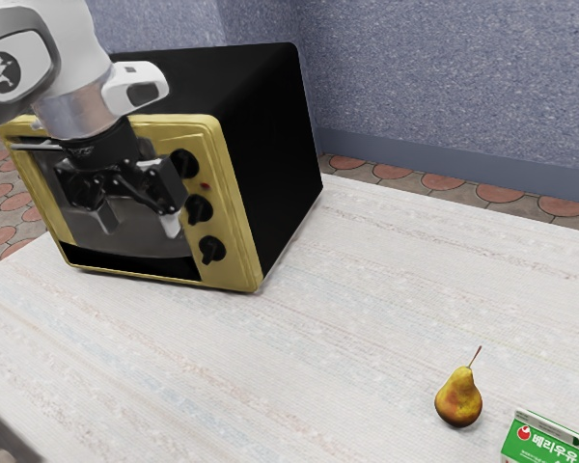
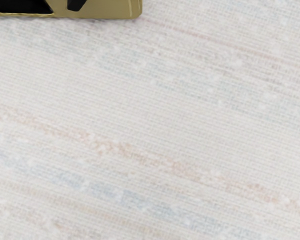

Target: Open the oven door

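- Exterior view: farther off, slanting down toward the oven [image 1: 275,145]
- Wrist view: nearer, facing down before the oven
- Both: its lower front corner, adjoining table [image 1: 338,289]

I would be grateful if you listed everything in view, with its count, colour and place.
toaster oven: one, black and gold, on the table
oven door: one, grey window, oven front
knobs: three, black, oven front beside the door
pear: one, yellow-brown, on the table
berry milk carton: one, green and white, beside the pear
table: one, whitish, under these
wall: blue-grey, behind
floor tiles: several, reddish, beyond the table
arm: one, white, exterior view's upper left
gripper: one, black, open, before the oven
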{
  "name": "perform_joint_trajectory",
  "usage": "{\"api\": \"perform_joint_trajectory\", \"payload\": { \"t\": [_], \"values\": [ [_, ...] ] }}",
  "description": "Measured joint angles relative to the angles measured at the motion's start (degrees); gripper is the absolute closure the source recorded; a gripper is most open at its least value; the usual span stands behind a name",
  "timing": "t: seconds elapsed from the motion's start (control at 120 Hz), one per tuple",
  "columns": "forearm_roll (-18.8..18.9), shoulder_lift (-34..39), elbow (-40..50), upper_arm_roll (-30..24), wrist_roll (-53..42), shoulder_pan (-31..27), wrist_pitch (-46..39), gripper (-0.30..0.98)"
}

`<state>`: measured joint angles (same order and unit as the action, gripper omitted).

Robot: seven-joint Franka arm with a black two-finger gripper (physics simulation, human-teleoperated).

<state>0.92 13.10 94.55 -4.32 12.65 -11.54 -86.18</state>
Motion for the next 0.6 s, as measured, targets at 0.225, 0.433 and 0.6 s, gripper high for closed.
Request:
{"api": "perform_joint_trajectory", "payload": {
  "t": [0.225,0.433,0.6],
  "values": [
    [-0.2,20.1,22.3,-0.6,12.7,-18.0,-7.5,0.00],
    [-1.0,11.2,13.6,15.0,27.9,-9.5,-29.3,0.00],
    [-6.7,8.2,13.9,14.4,37.9,-15.3,-39.5,0.00]
  ]
}}
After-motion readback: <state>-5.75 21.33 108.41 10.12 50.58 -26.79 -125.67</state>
